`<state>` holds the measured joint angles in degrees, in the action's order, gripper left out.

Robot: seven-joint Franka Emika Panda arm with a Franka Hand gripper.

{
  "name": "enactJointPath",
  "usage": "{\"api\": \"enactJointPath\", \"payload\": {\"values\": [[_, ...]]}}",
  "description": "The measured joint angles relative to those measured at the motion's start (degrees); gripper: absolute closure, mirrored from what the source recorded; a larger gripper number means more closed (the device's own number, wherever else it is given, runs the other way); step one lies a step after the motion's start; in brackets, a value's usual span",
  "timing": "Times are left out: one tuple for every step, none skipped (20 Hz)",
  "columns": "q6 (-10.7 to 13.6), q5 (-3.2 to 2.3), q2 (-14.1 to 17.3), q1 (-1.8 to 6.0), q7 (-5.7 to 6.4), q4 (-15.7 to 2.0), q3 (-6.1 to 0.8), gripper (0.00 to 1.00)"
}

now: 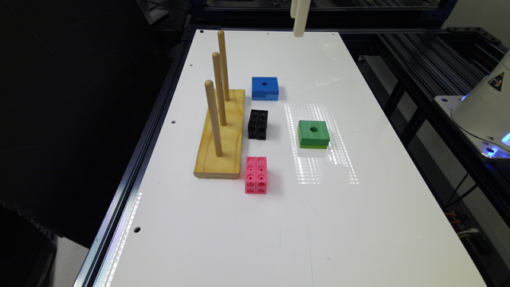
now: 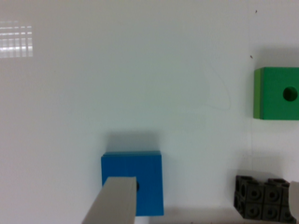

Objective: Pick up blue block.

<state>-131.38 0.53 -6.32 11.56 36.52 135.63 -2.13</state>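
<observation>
Bystanders on the white table (image 1: pixel 358 223)

Wooden peg stand (image 1: pixel 221 135), black cube block (image 1: pixel 257 124), pink cube block (image 1: pixel 256 174) and green block (image 1: pixel 313 134) lie apart.

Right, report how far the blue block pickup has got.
Nothing is lifted yet: the blue block sits flat on the white table, beside the wooden peg stand. In hand: the gripper hangs high above the table's far end, with the block under the wrist camera. Left: descend, close on it, lift.

Blue block (image 1: pixel 265 87) beside peg stand (image 1: pixel 221 135), seemingly apart.
</observation>
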Motion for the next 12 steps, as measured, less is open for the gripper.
{"api": "enactJointPath", "payload": {"values": [[0.0, 0.0, 1.0, 0.29, -0.29, -0.94, 0.0, 0.0], [0.0, 0.0, 1.8, 0.49, -0.49, -1.73, 0.03, 0.0], [0.0, 0.0, 2.9, 0.74, -0.71, -2.78, 0.03, 0.0], [0.0, -0.01, 3.9, 0.93, -0.84, -3.59, 0.03, 0.0], [0.0, -0.02, 4.5, 1.1, -0.99, -4.22, 0.04, 0.0], [0.0, -0.04, 5.2, 1.33, -1.23, -4.89, 0.08, 0.0], [0.0, -0.04, 5.9, 1.64, -1.55, -5.45, 0.11, 0.0], [0.0, -0.07, 6.3, 2.02, -1.92, -5.9, 0.15, 0.0], [0.0, -0.08, 6.7, 2.45, -2.39, -6.21, 0.18, 0.0], [0.0, -0.08, 6.9, 2.87, -2.86, -6.4, 0.2, 0.0], [0.0, -0.08, 6.9, 3.23, -3.2, -6.44, 0.2, 0.0], [0.0, -0.08, 6.9, 3.52, -3.53, -6.44, 0.22, 0.0]]}}
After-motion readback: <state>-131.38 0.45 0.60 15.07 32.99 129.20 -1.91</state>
